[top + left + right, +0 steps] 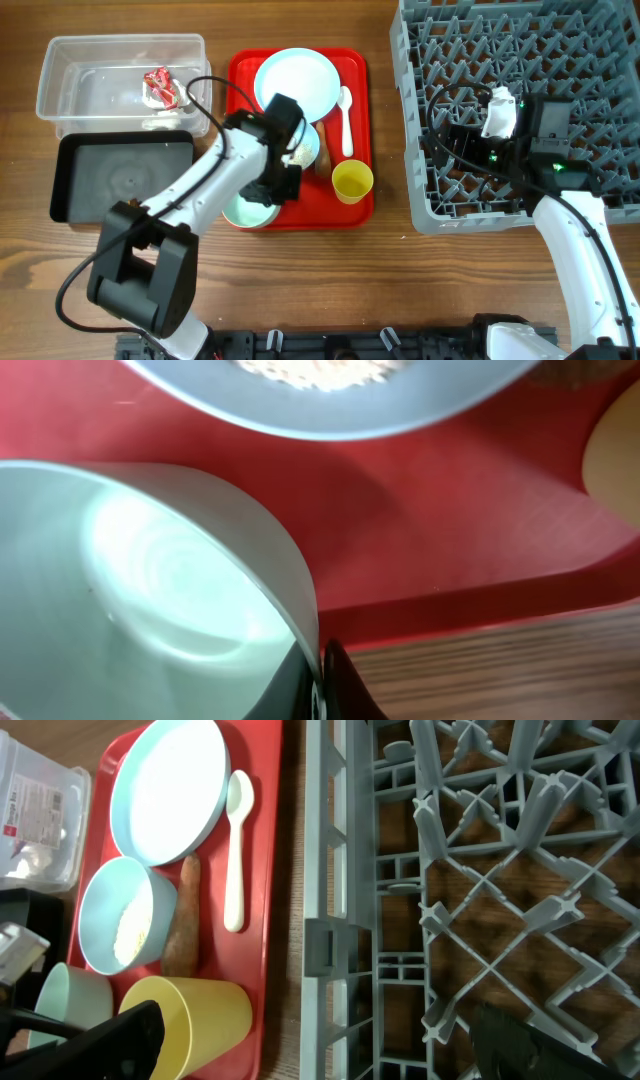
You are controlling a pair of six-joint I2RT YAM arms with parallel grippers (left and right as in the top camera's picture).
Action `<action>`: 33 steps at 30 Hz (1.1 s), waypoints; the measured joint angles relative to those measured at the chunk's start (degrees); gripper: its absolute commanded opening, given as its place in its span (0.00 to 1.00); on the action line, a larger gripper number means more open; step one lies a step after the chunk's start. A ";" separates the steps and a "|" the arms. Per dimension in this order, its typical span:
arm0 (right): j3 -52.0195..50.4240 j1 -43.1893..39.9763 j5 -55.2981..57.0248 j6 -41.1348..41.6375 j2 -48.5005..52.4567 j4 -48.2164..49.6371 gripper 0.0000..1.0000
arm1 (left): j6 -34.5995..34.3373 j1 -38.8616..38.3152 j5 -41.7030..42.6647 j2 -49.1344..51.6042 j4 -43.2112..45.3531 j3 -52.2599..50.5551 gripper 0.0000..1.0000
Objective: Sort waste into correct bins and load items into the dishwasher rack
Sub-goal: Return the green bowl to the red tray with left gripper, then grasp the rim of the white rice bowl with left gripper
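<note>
Left tool [318, 682] hovers by the empty bowl [160, 585] (jaws shut, at its rim).

I'm seeing red tray [355, 70] w/ pale-blue plate [296, 82], white spoon [346, 120], yellow cup [352, 181], orange-brown stick [182, 925]. Rice bowl [100, 900] is showing pale blue, rice [130, 932] white; empty bowl [150, 560] pale blue-green. Rack [470, 60] is looking grey, grid-patterned. Black tub [120, 180]; clear tub [100, 95] w/ red-&-white wrapper [160, 87]. Table [300, 290] is showing brown wood grain.

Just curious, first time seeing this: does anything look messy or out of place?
An orange-brown stick lies loose on the red tray beside the bowl of rice, among the dishes. Nothing looks spilled or broken.
</note>
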 measured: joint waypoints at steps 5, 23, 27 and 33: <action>0.00 0.00 0.00 0.00 -0.02 0.00 1.00 | -1.18 -1.40 -0.94 0.00 1.14 -0.04 0.45; 0.00 0.00 0.00 0.00 -0.02 0.04 1.00 | 16.63 -1.99 -1.81 1.01 5.49 10.36 0.65; 0.00 -0.02 0.00 0.00 -0.02 0.04 1.00 | 22.58 -2.08 -1.81 3.82 5.81 10.36 0.62; 0.00 -0.02 0.02 0.00 -0.02 0.02 1.00 | 27.15 -2.08 -1.84 8.04 9.44 10.36 0.56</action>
